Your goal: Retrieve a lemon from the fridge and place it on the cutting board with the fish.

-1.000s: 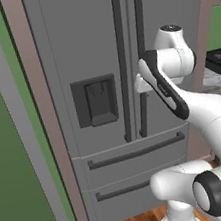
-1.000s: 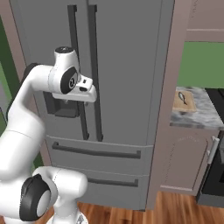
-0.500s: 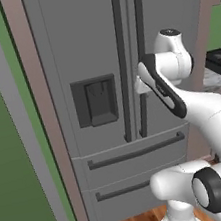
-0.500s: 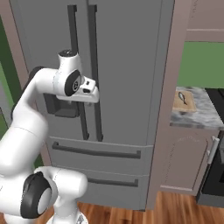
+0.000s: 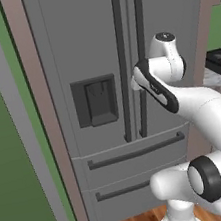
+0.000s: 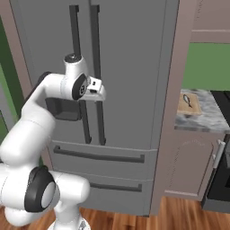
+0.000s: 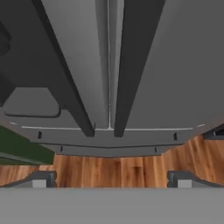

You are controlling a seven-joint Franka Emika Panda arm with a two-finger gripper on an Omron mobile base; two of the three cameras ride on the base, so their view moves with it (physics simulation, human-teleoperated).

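The grey fridge (image 5: 87, 45) stands with both doors shut, so the lemon is hidden. My gripper (image 6: 101, 92) hovers just in front of the two long dark handles (image 6: 96, 72) at about mid height, touching neither. In the hand view my gripper (image 7: 111, 179) is open, its fingertips (image 7: 43, 177) wide apart with nothing between them, looking down along the handles (image 7: 124, 65) to the door seam. The tan cutting board (image 6: 187, 102) lies on the counter to the right of the fridge, with a dark fish (image 6: 188, 99) on it.
A dark dispenser recess (image 5: 96, 100) sits in the left door. Two lower drawers (image 5: 134, 152) have horizontal handles. A green wall (image 5: 9, 164) flanks the left; a brown cabinet panel (image 6: 173, 112), marbled counter (image 6: 204, 117) and a stove (image 6: 222, 148) lie to the right. Wood floor (image 7: 118, 168) below.
The hand has edged a little closer to the fridge handles, drifting right in the right base view. The jaws stay open and the doors stay shut.
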